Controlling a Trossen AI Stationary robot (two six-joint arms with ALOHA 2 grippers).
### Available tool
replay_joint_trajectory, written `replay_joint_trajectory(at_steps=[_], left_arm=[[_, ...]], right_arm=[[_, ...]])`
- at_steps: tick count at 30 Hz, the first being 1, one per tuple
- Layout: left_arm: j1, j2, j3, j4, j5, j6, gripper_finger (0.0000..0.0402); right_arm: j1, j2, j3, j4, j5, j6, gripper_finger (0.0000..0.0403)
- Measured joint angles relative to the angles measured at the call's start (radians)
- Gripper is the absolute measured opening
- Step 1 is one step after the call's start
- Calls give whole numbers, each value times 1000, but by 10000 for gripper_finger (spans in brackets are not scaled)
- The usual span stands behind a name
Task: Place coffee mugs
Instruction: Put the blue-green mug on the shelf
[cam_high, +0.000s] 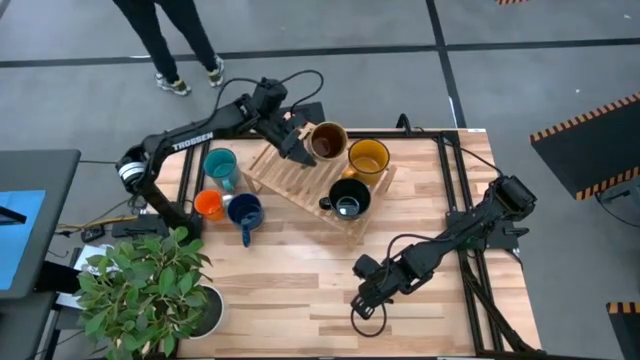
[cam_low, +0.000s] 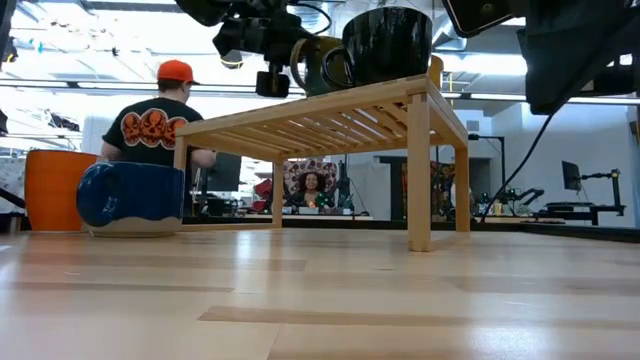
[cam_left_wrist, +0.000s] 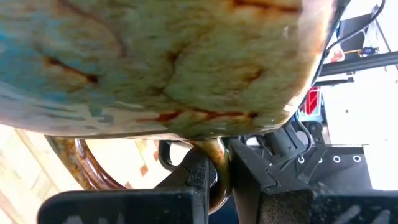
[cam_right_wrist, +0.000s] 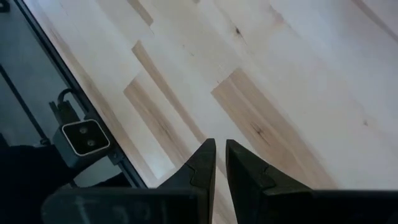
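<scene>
A slatted wooden rack (cam_high: 300, 180) stands mid-table. On it are the brown-olive mug (cam_high: 326, 141), the yellow mug (cam_high: 368, 158) and the black mug (cam_high: 348, 197). The teal mug (cam_high: 220, 168), the orange mug (cam_high: 209, 205) and the dark blue mug (cam_high: 244, 212) stand on the table left of the rack. My left gripper (cam_high: 298, 152) is at the brown-olive mug's left side, shut on its handle. My right gripper (cam_high: 365, 300) is slightly open and hovers over bare table near the near edge. In the low view the black mug (cam_low: 388, 45) and the brown-olive mug (cam_low: 320, 65) show on top of the rack (cam_low: 330, 115). My left gripper pinches the brown-olive mug's handle loop (cam_left_wrist: 214, 158) between its two fingers (cam_left_wrist: 194, 180). It comes slanting down from the table's far left. The mug is upright over the rack's far end; whether its base rests on the slats, I cannot tell.
A leafy plant (cam_high: 140, 285) in a white pot (cam_high: 207, 312) stands at the near left corner. A person's legs (cam_high: 180, 40) show beyond the far edge, and the same person, in an orange cap (cam_low: 160, 120), stands behind the table. Bare wood lies around the right gripper.
</scene>
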Motion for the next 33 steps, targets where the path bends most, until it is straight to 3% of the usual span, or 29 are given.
replay_joint_trajectory(at_steps=[8, 15, 26, 33], left_arm=[[-23, 1, -44, 12, -69, -8, 22], [0, -7, -85, 212, -106, -127, 22], [-24, -5, -87, 166, -193, -121, 22], [-42, -23, -88, 220, -247, -161, 22]], right_arm=[[1, 0, 0, 15, 54, 0, 63], [-5, 0, 0, 17, 55, 0, 63], [-11, 0, 0, 20, 75, 8, 63], [-11, 0, 0, 20, 86, 29, 63]])
